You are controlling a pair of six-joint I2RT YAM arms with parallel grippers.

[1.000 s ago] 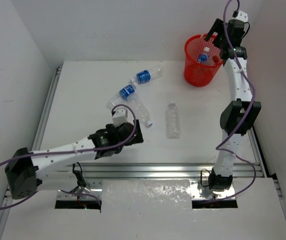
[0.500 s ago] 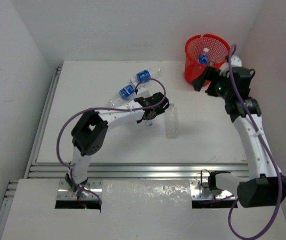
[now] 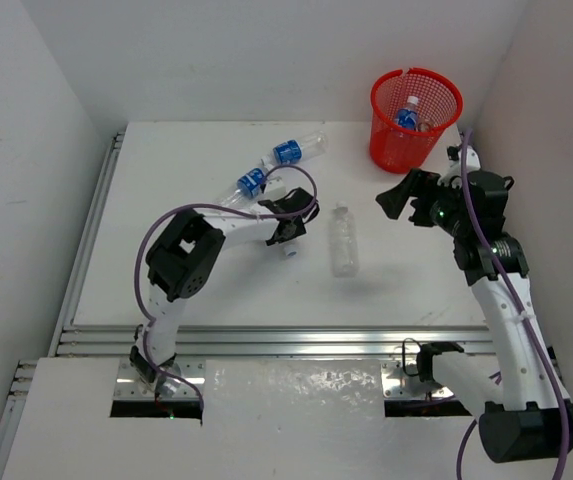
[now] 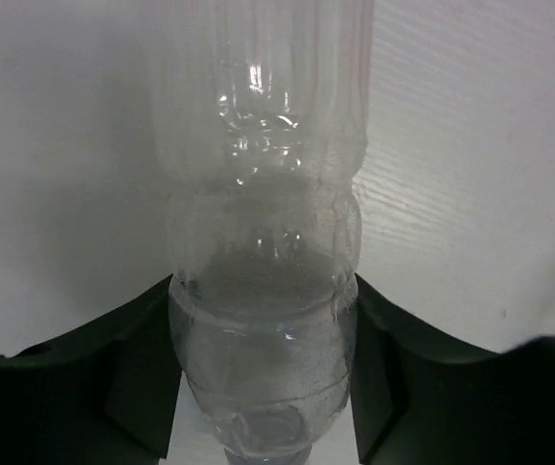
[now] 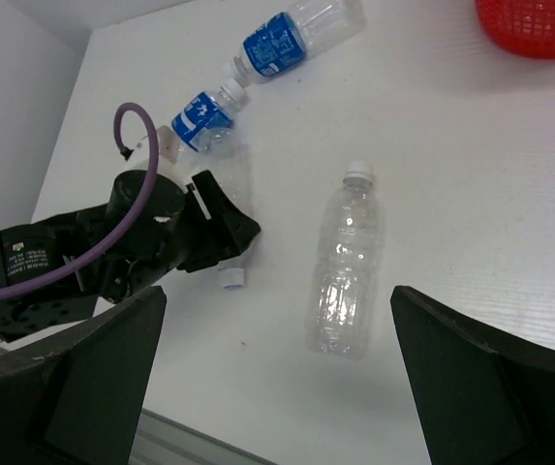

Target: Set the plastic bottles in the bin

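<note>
Left wrist: your left gripper (image 4: 262,291) has its fingers (image 4: 132,378) against both sides of a clear bottle (image 4: 262,223) lying on the table (image 4: 471,145), so the bottle is gripped.

Top: that gripper sits low beside two blue-labelled bottles (image 3: 288,152). A plain bottle (image 3: 343,240) lies just to its right. The bin (image 3: 411,145), in the far right corner, has bottles inside.

Right wrist: your right gripper (image 5: 277,368) hangs wide open and empty, with the plain bottle below.

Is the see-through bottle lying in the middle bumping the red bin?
Apart. The top view shows bare table between the bottle and the bin.
</note>
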